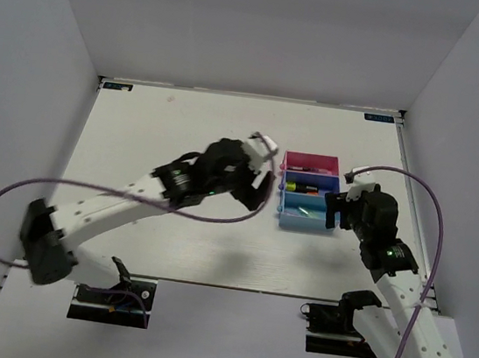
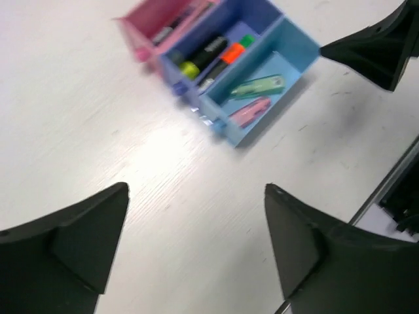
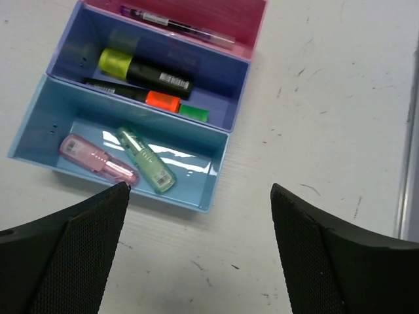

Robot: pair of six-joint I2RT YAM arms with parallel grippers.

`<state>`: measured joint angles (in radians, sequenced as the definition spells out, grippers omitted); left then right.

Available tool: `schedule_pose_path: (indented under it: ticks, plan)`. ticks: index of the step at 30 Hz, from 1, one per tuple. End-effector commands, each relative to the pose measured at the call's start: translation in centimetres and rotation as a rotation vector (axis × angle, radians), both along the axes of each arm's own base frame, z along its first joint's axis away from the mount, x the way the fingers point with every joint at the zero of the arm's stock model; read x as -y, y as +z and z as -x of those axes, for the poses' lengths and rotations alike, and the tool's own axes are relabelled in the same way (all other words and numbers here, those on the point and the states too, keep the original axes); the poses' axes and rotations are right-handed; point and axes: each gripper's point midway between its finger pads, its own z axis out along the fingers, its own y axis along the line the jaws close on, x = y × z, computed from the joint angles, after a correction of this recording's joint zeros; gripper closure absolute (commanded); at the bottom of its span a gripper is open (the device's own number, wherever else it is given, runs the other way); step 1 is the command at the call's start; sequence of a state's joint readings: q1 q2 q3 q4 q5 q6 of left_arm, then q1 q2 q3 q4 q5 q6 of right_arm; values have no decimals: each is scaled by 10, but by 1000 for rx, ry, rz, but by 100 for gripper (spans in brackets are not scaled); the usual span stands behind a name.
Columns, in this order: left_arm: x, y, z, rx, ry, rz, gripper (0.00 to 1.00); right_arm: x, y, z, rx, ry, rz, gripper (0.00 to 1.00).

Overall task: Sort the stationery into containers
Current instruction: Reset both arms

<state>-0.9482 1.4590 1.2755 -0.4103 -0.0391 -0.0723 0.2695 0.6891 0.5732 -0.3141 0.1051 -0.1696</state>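
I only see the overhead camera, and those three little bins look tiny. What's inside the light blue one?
Observer: The light blue bin holds two translucent pieces, a pink capsule and a green capsule.
Visitor: And the dark blue one?
Observer: The dark blue bin has black highlighters; a yellow end, an orange end and a green end show.
Visitor: The pink one?
Observer: One thin pen lies in the pink bin.

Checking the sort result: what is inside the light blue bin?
The light blue bin holds a pink capsule and a green capsule, side by side. The rest of its floor shows bare; nothing looks covered.
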Motion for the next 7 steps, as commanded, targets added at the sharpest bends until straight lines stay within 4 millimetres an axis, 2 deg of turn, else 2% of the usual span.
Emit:
schedule_pose_path:
  ticks: [1, 2, 3, 4, 5, 7]
  plan:
    - [-72, 2, 4, 11, 232, 10, 0, -15, 15, 0, 1, 15, -115, 10]
    - [-99, -7, 17, -6, 262, -6, 0, -17, 14, 1, -11, 16, -131, 10]
    - [-113, -14, 16, -1, 306, -23, 0, -19, 12, 3, -21, 28, -133, 10]
    - [-135, -56, 29, -55, 319, -111, 0, -26, 9, 5, -41, 66, -146, 10]
    - [-151, -53, 28, -48, 352, -81, 0, -29, 7, 6, -50, 85, -148, 10]
    - [-167, -47, 38, -24, 358, -22, 0, -37, 6, 7, -66, 146, -143, 10]
